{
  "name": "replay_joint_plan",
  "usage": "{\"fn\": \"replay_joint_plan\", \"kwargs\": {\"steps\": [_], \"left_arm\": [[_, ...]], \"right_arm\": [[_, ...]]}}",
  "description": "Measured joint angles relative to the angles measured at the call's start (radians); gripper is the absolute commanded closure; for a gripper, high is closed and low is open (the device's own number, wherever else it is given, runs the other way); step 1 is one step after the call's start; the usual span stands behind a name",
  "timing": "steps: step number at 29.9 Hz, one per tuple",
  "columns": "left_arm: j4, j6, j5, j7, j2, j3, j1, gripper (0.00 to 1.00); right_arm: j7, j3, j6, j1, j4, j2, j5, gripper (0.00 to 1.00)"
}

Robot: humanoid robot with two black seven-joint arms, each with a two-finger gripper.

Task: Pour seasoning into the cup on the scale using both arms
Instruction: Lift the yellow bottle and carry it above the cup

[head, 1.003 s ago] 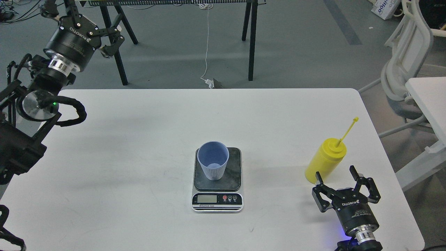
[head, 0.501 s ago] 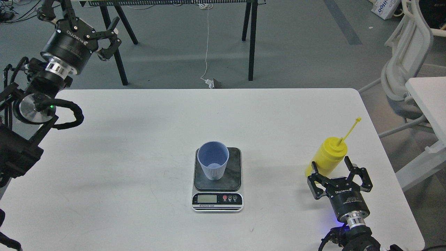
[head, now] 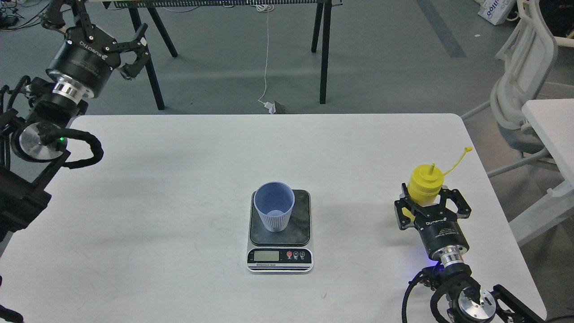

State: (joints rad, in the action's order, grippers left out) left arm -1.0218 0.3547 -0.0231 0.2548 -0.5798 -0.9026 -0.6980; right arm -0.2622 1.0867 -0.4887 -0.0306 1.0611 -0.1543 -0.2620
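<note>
The light-blue ribbed cup (head: 273, 208) stands upright on the dark platform of the scale (head: 279, 256), near the table's middle front. The yellow squeeze bottle (head: 425, 184) stands at the right of the table, with its cap strap (head: 457, 159) bent out to the right. My right gripper (head: 427, 195) has closed, with a finger on each side of the bottle's lower body, which it hides. My left gripper (head: 112, 24) is open and empty, raised beyond the table's far left corner.
The white table (head: 179, 179) ends close to the right of the bottle. A white chair (head: 524, 76) and a second white table (head: 554, 130) stand to the right. Black trestle legs (head: 323, 49) and a white cable (head: 267, 54) are on the floor behind.
My right gripper moved forward until its fingers came around the yellow bottle. The bottle now looks more upright and its strap swung right. My left gripper drifted slightly down and to the left.
</note>
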Motion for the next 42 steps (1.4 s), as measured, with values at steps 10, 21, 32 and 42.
{"fn": "replay_joint_plan", "kwargs": {"steps": [10, 21, 32, 42], "left_arm": [[-0.001, 0.0, 0.0, 0.0, -0.004, -0.009, 0.002, 0.01], [0.021, -0.016, 0.003, -0.077, -0.018, -0.033, 0.012, 0.01], [0.091, -0.006, -0.117, -0.111, 0.0, -0.065, 0.032, 0.0], [0.082, -0.006, -0.16, -0.079, 0.047, -0.111, 0.053, 0.01]], "right_arm": [[-0.009, 0.007, 0.0, -0.109, 0.188, -0.224, 0.077, 0.69], [-0.012, -0.061, 0.036, -0.368, 0.298, -0.497, 0.346, 0.7], [-0.02, -0.524, 0.213, -0.826, 0.323, -0.586, 0.422, 0.72], [-0.033, -1.008, 0.453, -1.273, 0.329, -0.5, 0.537, 0.72]]}}
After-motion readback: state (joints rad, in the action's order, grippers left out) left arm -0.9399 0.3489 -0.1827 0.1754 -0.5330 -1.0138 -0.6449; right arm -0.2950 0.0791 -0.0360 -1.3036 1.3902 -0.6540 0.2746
